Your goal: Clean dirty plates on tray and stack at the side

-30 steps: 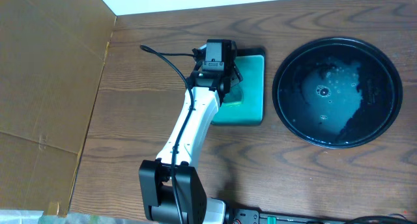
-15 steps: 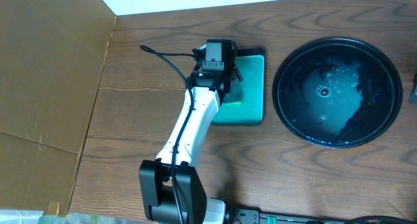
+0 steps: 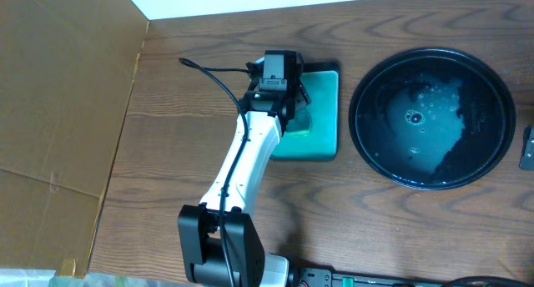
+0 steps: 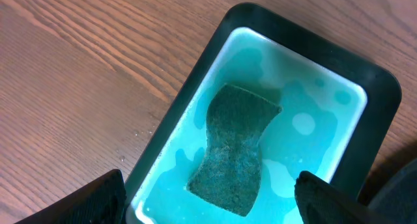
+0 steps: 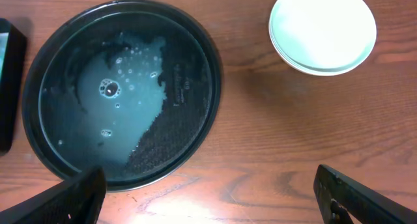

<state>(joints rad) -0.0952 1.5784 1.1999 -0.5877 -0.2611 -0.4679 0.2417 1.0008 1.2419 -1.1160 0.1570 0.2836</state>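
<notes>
Left tool (image 4: 212, 201): open, dark fingers (image 4: 98, 198) wide apart at the bottom corners of the wrist view, gripping nothing. It hangs over the rectangular dark-rimmed teal dish (image 4: 306, 47). The waisted dark green sponge (image 4: 238, 146) lies flat in the pale liquid just ahead, between the finger lines and clear of both. The dish's long rim runs diagonally past the left finger. Beyond that rim to the left is open wood-grain worktop (image 4: 78, 74).

Overhead: the left tool (image 3: 288, 103) sits over the dish's left edge (image 3: 321, 128). Further left, worktop runs out to a brown cardboard panel (image 3: 58, 95).

Right tool (image 5: 215, 201): open, fingers at the bottom corners of the wrist view, nothing between them. Bare worktop lies directly ahead. The large round glossy black tray (image 5: 195, 113) is ahead-left, its near rim close above the left finger. A pale sudsy pool covers its left half; the textured right part is bare black. The stack of round white plates (image 5: 322, 30) is furthest out, ahead-right, on the worktop and off the tray. A clear strip of wood separates it from the tray rim.

Overhead, only a sliver of the right tool (image 3: 527, 147) shows at the frame edge, just beside the tray's right rim (image 3: 480, 120), not touching.
</notes>
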